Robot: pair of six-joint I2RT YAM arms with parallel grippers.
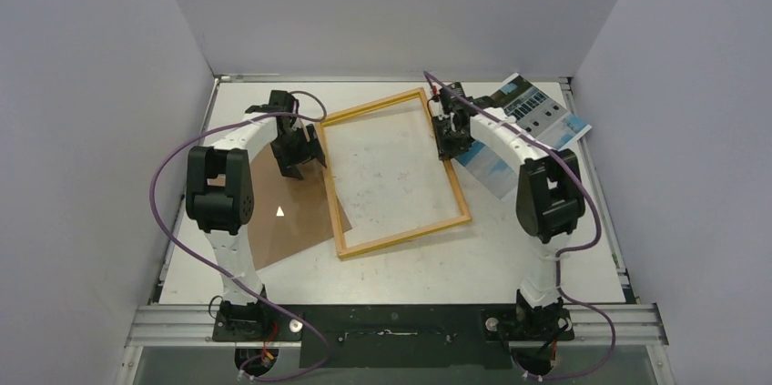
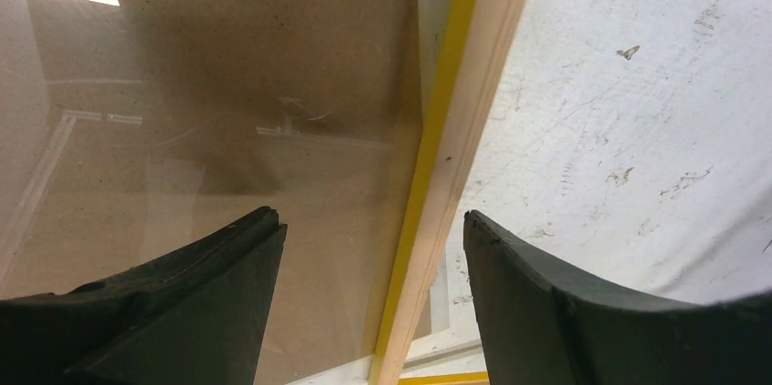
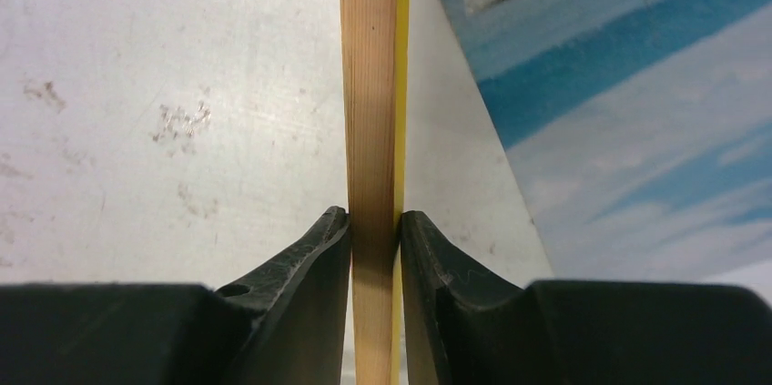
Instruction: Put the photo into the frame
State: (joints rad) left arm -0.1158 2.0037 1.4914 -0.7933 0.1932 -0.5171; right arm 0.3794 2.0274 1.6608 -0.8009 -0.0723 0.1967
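The frame (image 1: 405, 235) lies in the middle of the table, wood side up. Its yellow edge shows in the wrist views. My right gripper (image 1: 449, 144) is shut on the frame's right rail (image 3: 369, 85), with both fingers pressed against the wood (image 3: 373, 217). My left gripper (image 1: 305, 162) hangs open over the frame's left rail (image 2: 455, 130), one finger on each side and neither touching it (image 2: 369, 217). The photo (image 1: 537, 116) lies at the back right, partly under the right arm. Its blue sky (image 3: 637, 130) shows just beside the gripped rail.
A brown backing board (image 1: 291, 212) lies left of the frame, partly under its left rail (image 2: 228, 85). Grey walls close in the table on three sides. Purple cables loop beside both arms.
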